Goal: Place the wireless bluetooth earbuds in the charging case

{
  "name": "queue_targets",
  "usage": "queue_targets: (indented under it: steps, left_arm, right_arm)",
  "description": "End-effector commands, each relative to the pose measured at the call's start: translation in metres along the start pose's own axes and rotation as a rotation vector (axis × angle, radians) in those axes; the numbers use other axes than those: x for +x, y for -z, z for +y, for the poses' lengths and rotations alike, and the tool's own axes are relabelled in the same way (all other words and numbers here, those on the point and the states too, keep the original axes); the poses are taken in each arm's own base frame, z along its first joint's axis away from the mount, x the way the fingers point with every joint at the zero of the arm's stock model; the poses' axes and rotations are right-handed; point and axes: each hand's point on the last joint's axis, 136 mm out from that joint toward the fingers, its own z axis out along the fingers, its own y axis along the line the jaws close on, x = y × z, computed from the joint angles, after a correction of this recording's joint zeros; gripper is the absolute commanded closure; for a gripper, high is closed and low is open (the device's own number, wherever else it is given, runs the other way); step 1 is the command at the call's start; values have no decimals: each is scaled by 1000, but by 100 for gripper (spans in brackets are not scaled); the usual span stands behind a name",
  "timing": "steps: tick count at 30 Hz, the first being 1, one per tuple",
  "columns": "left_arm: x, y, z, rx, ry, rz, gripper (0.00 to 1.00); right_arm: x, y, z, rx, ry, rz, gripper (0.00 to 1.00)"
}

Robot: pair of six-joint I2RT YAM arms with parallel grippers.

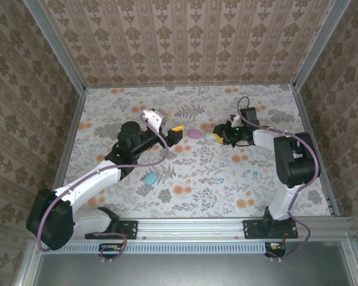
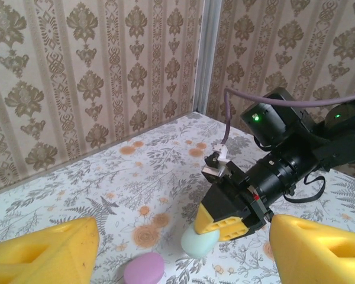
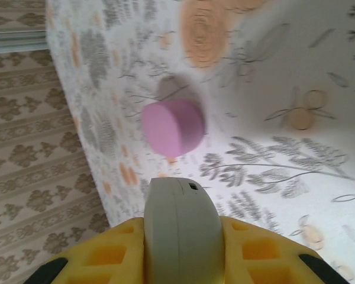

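My right gripper (image 1: pixel 219 138) is shut on a mint charging case (image 3: pixel 180 231), gripped by its sides between the yellow fingers (image 3: pixel 100 254). In the left wrist view that mint case (image 2: pixel 199 242) is held above the table in the right gripper's fingers. A closed pink case (image 1: pixel 194 134) lies between the two grippers, and shows as a pink oval (image 3: pixel 173 127) just ahead of the mint case. My left gripper (image 1: pixel 176 132) is open and holds nothing, its fingers (image 2: pixel 41 254) spread high above the table. Tiny blue earbuds (image 1: pixel 221 179) (image 1: pixel 255 175) lie loose nearer the front.
A blue case (image 1: pixel 150 177) lies on the floral table (image 1: pixel 191 196) beside the left arm. Patterned walls (image 1: pixel 185 42) close in the back and both sides. A metal rail (image 1: pixel 197 227) runs along the near edge.
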Motion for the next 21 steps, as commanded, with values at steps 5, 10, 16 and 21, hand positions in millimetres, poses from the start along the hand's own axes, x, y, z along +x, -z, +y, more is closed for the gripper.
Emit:
queue_targets:
  steps: [5, 10, 16, 21]
  left_arm:
    - [7, 5, 7, -44, -11, 29, 24]
    - [7, 6, 9, -56, -18, 35, 24]
    - [7, 7, 11, -63, -17, 37, 24]
    - [4, 8, 13, -76, 7, 30, 24]
  right_arm:
    - [-4, -20, -21, 34, 40, 23, 80]
    - [-5, -27, -34, 72, 59, 42, 78]
    - [-2, -27, -50, 146, 92, 64, 73]
    - [3, -24, -59, 182, 99, 82, 67]
